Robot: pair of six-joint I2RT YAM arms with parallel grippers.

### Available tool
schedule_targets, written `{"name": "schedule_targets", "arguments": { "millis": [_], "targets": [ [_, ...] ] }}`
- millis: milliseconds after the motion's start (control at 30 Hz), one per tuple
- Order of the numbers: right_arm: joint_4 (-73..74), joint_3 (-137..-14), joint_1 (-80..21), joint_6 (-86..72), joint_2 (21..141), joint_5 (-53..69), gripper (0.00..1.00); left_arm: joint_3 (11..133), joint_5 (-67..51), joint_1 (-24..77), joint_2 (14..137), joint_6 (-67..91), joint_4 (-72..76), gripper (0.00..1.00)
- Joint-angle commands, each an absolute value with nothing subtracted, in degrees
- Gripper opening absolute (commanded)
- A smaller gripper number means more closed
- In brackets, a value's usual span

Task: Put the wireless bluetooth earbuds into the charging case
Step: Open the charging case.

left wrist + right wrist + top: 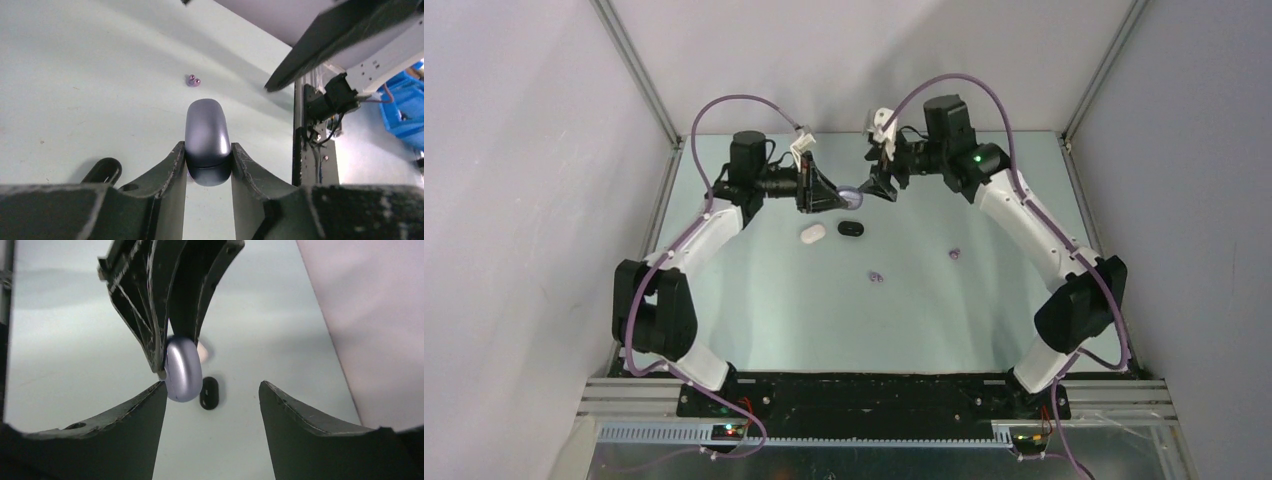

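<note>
My left gripper (207,148) is shut on a lavender oval charging case (207,135), held above the table with its lid closed. From the top, that gripper (836,196) and the case (849,192) sit at the far middle. My right gripper (212,386) stands open just in front of the case (183,370), its left finger close beside it, nothing between its jaws. It faces the left one from the right (876,186). Two lavender earbuds (876,276) (954,254) lie loose on the table, one earbud (193,80) also showing in the left wrist view.
A white oval case (813,233) and a black oval case (851,228) lie on the table just below the grippers. The black case (209,392) shows under the right gripper. Grey walls with metal rails (639,75) enclose the table.
</note>
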State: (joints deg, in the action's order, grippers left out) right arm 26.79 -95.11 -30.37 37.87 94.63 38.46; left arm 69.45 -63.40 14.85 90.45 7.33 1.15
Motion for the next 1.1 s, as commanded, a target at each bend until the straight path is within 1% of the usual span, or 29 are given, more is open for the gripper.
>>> {"name": "schedule_targets", "arguments": {
  "millis": [0, 33, 100, 167, 333, 433, 500, 600, 667, 733, 933, 1067],
  "targets": [
    [41.0, -103.6, -29.8, 34.5, 99.9, 49.8, 0.70, 75.0, -67.1, 14.6, 90.5, -18.0, -15.5, 0.03],
    [41.5, -104.0, -30.0, 34.6, 100.3, 50.4, 0.70, 75.7, -67.0, 14.7, 90.7, -19.8, -18.9, 0.03],
    [41.7, -103.8, -30.4, 35.1, 101.0, 50.8, 0.68, 76.1, -66.7, 14.7, 90.4, -22.9, -20.0, 0.02],
    [43.2, -103.9, -30.9, 36.2, 101.6, 50.7, 0.64, 75.4, -66.3, 14.9, 89.6, -23.2, -19.2, 0.02],
    [45.3, -104.3, -32.1, 38.5, 103.1, 50.9, 0.59, 74.4, -65.8, 15.3, 88.3, -23.6, -18.2, 0.02],
    [45.1, -104.8, -32.2, 38.3, 103.8, 51.6, 0.51, 74.9, -65.5, 15.4, 88.3, -25.1, -19.4, 0.02],
    [44.3, -105.0, -32.3, 37.6, 104.1, 51.6, 0.50, 75.1, -65.6, 15.5, 88.3, -25.8, -20.1, 0.01],
    [43.0, -104.9, -32.4, 36.5, 104.5, 50.8, 0.51, 75.3, -65.8, 15.5, 88.4, -26.3, -20.5, 0.01],
    [41.9, -104.9, -32.5, 35.9, 104.8, 50.1, 0.55, 75.6, -66.1, 15.5, 88.4, -26.5, -20.5, 0.01],
    [41.4, -104.9, -32.6, 35.7, 105.5, 49.8, 0.56, 75.8, -66.4, 15.6, 88.4, -26.6, -20.4, 0.00],
    [41.0, -105.2, -33.3, 35.4, 106.5, 50.0, 0.53, 76.1, -66.5, 15.6, 88.4, -28.0, -21.4, 0.00],
    [39.3, -104.3, -33.4, 34.3, 106.6, 48.9, 0.57, 77.2, -66.3, 15.8, 88.5, -30.1, -23.9, 0.00]
  ]
}}
